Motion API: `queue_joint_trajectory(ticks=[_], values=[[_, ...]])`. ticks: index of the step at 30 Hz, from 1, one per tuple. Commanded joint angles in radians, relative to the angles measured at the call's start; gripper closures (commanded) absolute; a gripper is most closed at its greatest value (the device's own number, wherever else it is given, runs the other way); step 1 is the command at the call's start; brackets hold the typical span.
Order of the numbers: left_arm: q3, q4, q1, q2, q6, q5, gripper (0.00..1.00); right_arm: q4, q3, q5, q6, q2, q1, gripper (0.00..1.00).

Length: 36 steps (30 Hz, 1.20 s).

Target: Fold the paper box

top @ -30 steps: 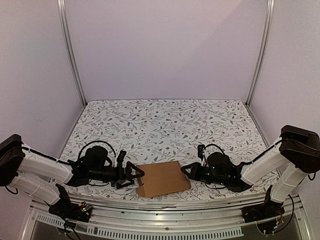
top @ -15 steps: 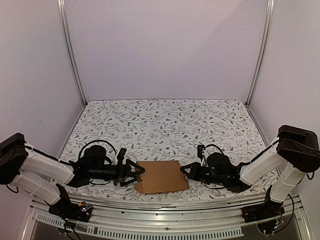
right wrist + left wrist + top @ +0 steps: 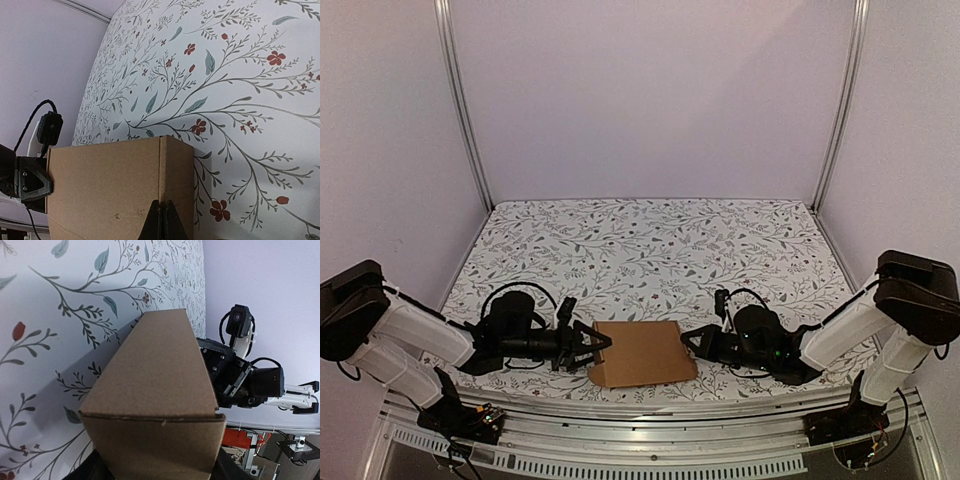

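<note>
The paper box (image 3: 642,352) lies near the desk's (image 3: 650,250) front edge, between both claws. The left claw (image 3: 588,346) straddles its left end with jaws apart, though I cannot tell if they grip it. The right claw (image 3: 692,340), pressed together, sits at its right edge.

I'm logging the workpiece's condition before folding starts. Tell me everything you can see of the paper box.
The paper box is plain brown, unprinted cardboard, standing in shape with upright side walls. It lies on the floral cloth near the table's near edge, between the two arms. A straight crease crosses its top face, and a small flap juts from its near-left corner. The left gripper straddles its left end, but whether it grips is unclear. The shut right gripper meets its right edge.
</note>
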Motion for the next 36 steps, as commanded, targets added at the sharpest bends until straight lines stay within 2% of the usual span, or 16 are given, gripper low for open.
queue_joint_trajectory(ticks=[1, 4, 6, 11, 14, 17, 21, 25, 29, 33, 36], values=[[0.004, 0.047, 0.009, 0.012, 0.002, 0.028, 0.55, -0.163, -0.016, 0.020, -0.024, 0.009, -0.002, 1.00], [0.004, 0.048, 0.011, 0.009, 0.001, 0.033, 0.72, -0.202, -0.009, 0.026, -0.043, -0.011, -0.002, 1.00], [0.001, 0.047, 0.015, 0.005, 0.000, 0.033, 0.78, -0.231, -0.003, 0.032, -0.064, -0.032, -0.002, 0.93], [-0.004, 0.020, 0.048, -0.018, 0.011, 0.058, 0.84, -0.354, 0.021, 0.052, -0.152, -0.137, -0.002, 0.76], [0.000, -0.022, 0.075, -0.041, 0.025, 0.085, 0.89, -0.463, 0.040, 0.073, -0.234, -0.237, -0.002, 0.58], [0.004, -0.050, 0.115, -0.061, 0.028, 0.132, 0.89, -0.624, 0.077, 0.082, -0.361, -0.357, -0.002, 0.44], [0.017, -0.074, 0.166, -0.081, 0.014, 0.238, 0.90, -0.816, 0.153, 0.080, -0.560, -0.479, -0.001, 0.35], [0.030, -0.059, 0.213, -0.101, -0.021, 0.354, 0.97, -0.905, 0.216, 0.035, -0.774, -0.556, -0.001, 0.24], [0.040, -0.040, 0.256, -0.135, -0.076, 0.458, 1.00, -0.972, 0.269, -0.003, -0.934, -0.605, -0.002, 0.02], [0.040, -0.044, 0.307, -0.156, -0.119, 0.566, 1.00, -1.003, 0.292, -0.109, -1.083, -0.654, -0.002, 0.01], [0.022, -0.004, 0.338, -0.150, -0.155, 0.660, 1.00, -1.046, 0.293, -0.226, -1.263, -0.678, -0.001, 0.01]])
